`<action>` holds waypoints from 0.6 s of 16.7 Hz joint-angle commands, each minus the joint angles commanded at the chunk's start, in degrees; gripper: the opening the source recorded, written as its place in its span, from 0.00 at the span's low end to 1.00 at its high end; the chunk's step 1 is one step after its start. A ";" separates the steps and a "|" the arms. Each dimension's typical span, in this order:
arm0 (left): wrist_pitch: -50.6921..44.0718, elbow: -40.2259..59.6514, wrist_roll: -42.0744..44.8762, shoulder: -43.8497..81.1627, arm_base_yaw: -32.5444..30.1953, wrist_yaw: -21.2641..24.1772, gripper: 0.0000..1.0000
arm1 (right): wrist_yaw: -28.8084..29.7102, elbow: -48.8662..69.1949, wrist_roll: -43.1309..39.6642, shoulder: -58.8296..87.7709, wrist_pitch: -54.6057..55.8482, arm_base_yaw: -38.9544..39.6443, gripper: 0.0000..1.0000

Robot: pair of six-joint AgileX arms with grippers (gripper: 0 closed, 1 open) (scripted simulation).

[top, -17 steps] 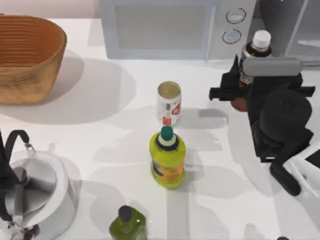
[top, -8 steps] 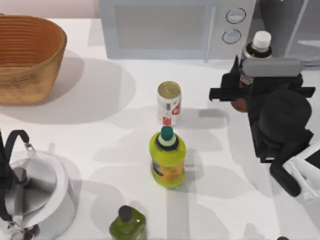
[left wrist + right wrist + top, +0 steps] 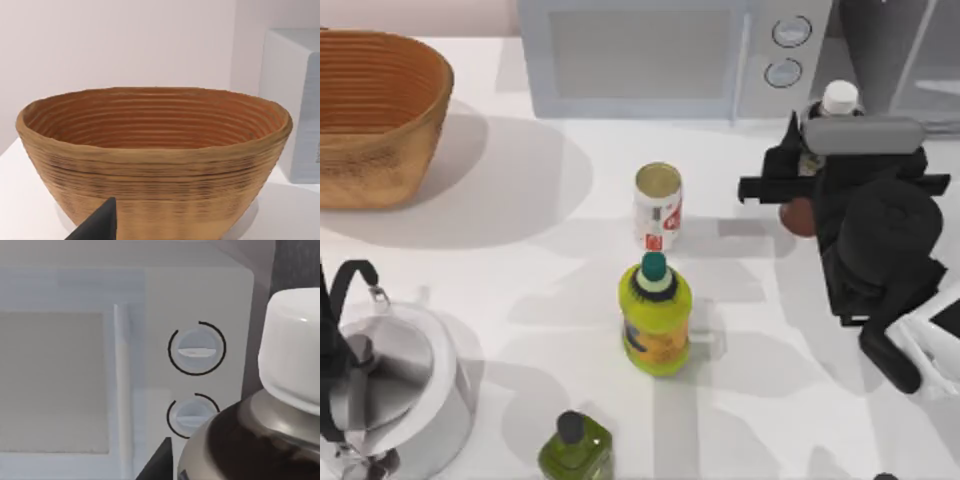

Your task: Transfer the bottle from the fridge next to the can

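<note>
Brown glass-like bottle [image 3: 803, 212], tall, likely slippery and top-heavy, sat clamped in the right end effector [image 3: 798, 180] around its labelled upper body.

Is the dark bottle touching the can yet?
Apart. In the top view a stretch of bare white table lies between the can and the bottle, which stands at the right gripper near the microwave.
</note>
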 joint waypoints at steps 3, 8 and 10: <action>0.00 0.00 0.00 0.00 0.00 0.00 1.00 | 0.00 0.00 0.00 0.00 0.00 0.00 0.98; 0.00 0.00 0.00 0.00 0.00 0.00 1.00 | 0.00 0.00 0.00 0.00 0.00 0.00 1.00; 0.00 0.00 0.00 0.00 0.00 0.00 1.00 | 0.00 0.00 0.00 0.00 0.00 0.00 1.00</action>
